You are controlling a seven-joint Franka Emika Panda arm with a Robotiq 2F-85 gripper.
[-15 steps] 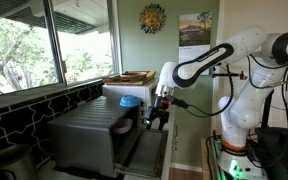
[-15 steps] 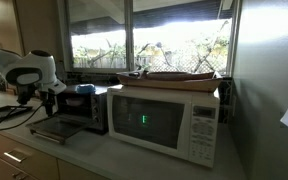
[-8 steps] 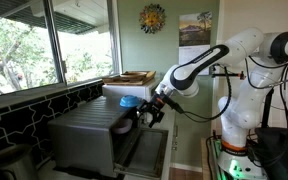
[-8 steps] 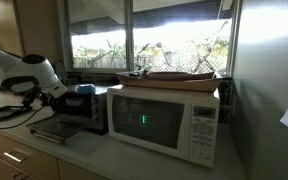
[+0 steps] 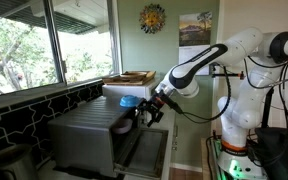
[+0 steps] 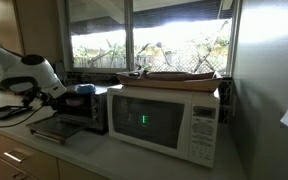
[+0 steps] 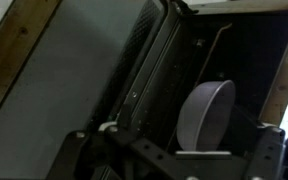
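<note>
Since a second ago, gripper [image 5: 147,113] swung from pointing down to angling into toaster oven [image 5: 89,135] mouth; hardly any shift in last half-second. Fingers apart, empty. Pale bowl [image 7: 206,118] sits inside cavity, just ahead, untouched. Oven door [image 6: 52,130] folded down.

White microwave [image 6: 164,120] on countertop [image 6: 102,160], green glow in door glass, wooden tray [image 6: 179,76] on top. Window [image 6: 174,30] behind it, trees outside. Sun ornament [image 5: 153,18] and poster [image 5: 195,28] on wall. Black tile backsplash [image 5: 24,115] below the side window.
</note>
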